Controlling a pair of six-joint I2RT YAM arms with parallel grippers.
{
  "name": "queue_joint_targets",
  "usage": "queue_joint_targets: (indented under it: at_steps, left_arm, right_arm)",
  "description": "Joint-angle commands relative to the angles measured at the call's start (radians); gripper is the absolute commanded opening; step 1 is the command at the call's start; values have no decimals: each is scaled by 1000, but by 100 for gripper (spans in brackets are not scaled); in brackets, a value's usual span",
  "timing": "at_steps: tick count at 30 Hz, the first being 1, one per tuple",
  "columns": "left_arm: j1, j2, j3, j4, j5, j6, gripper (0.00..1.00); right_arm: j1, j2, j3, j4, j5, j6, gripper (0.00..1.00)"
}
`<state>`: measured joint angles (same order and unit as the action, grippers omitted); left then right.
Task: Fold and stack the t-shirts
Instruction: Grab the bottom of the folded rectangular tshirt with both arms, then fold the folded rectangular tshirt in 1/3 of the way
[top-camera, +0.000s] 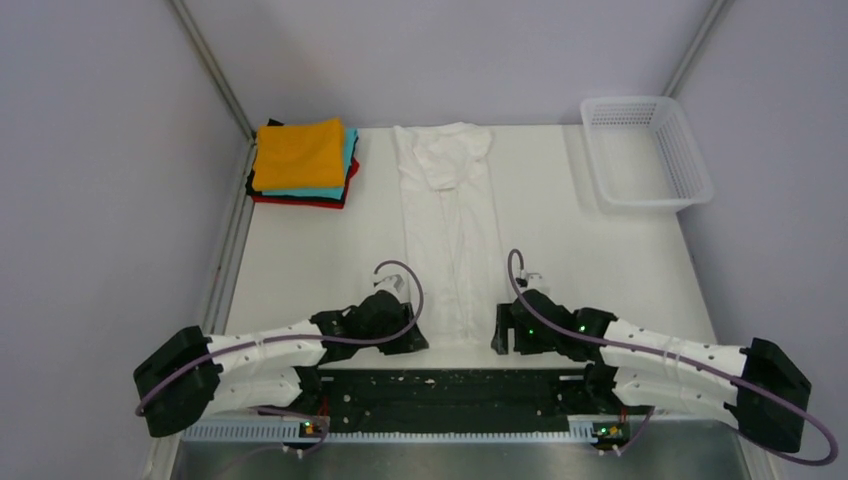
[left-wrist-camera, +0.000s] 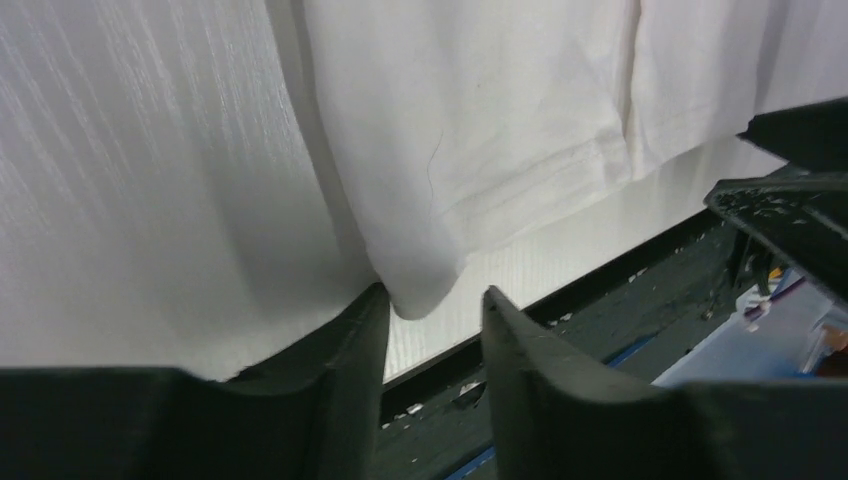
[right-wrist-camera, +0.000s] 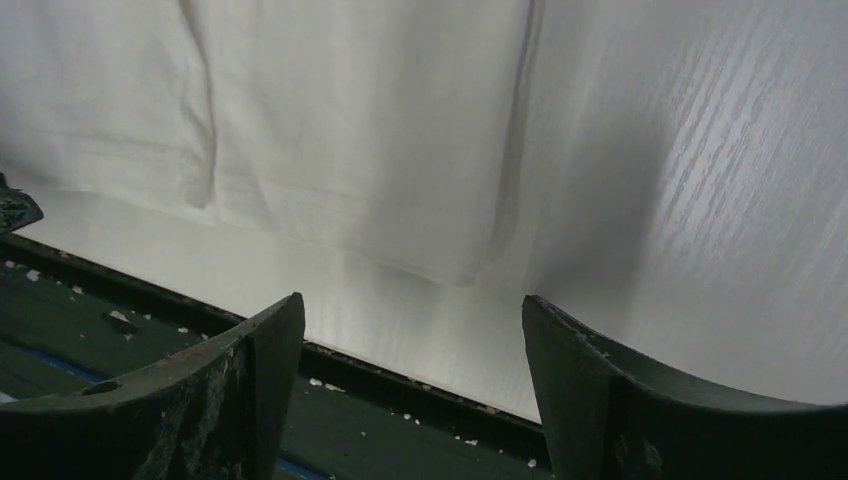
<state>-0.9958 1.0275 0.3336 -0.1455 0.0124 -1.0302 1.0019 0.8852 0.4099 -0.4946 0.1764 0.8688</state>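
Far ahead of the left claw (left-wrist-camera: 435, 300), off to its left, sits the folded stack (top-camera: 303, 160). Its jaws stand narrow but not pinched, with one near hem corner of the white t-shirt (top-camera: 450, 220) between them. The right claw (right-wrist-camera: 413, 310) gapes wide, the other hem corner just ahead of it. Bare table (top-camera: 620, 280) lies to its right.

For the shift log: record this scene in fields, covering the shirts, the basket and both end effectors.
white t-shirt: long narrow strip down the middle of the table, hem nearest the arms
folded stack: far left corner, orange on top
basket: far right corner
left end effector: jaws apart, shirt's near left corner just between the tips
right end effector: jaws wide, short of the hem, holding nothing
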Motion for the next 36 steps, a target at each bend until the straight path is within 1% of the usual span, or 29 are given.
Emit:
queue_joint_targets:
  at_steps: [1, 2, 5, 6, 8, 13, 17, 20, 25, 28, 30, 33, 36]
  left_arm:
    - [-9, 88, -17, 77, -28, -23, 38]
    - [-8, 104, -12, 68, -52, -25, 30]
    - [-9, 141, 14, 21, -105, -32, 12]
    - [-9, 148, 20, 14, -116, -40, 9]
    - [-9, 158, 24, 2, -135, -57, 0]
    - [-8, 142, 24, 4, -149, -49, 0]
    - [-8, 89, 39, 0, -177, -31, 0]
    - [-5, 59, 75, 7, -208, -3, 0]
    - [15, 46, 154, 2, -294, 48, 0]
    - [75, 59, 209, 29, -281, 97, 0]
    - [132, 94, 250, 69, -269, 130, 0]
    - [243, 190, 323, 114, -188, 192, 0]
    - [326, 301, 423, 123, -148, 239, 0]
  right_arm:
    - [22, 45, -25, 63, -5, 31, 74]
    - [22, 67, -21, 87, 2, 23, 71]
    - [22, 134, -14, 136, 49, 20, 66]
    - [22, 159, -6, 141, 68, 23, 61]
    - [21, 195, 11, 139, 84, 33, 47]
    - [23, 190, 6, 119, 102, 51, 1]
    - [23, 130, 22, 132, 127, 12, 0]
    - [22, 102, 67, 152, 145, -30, 0]
    - [8, 128, 159, 186, 211, -109, 0]
    - [-44, 163, 215, 210, 242, -154, 0]
    - [-120, 192, 235, 286, 204, -198, 0]
    - [-215, 261, 272, 398, 126, -258, 0]
    - [-273, 366, 347, 450, 121, -311, 0]
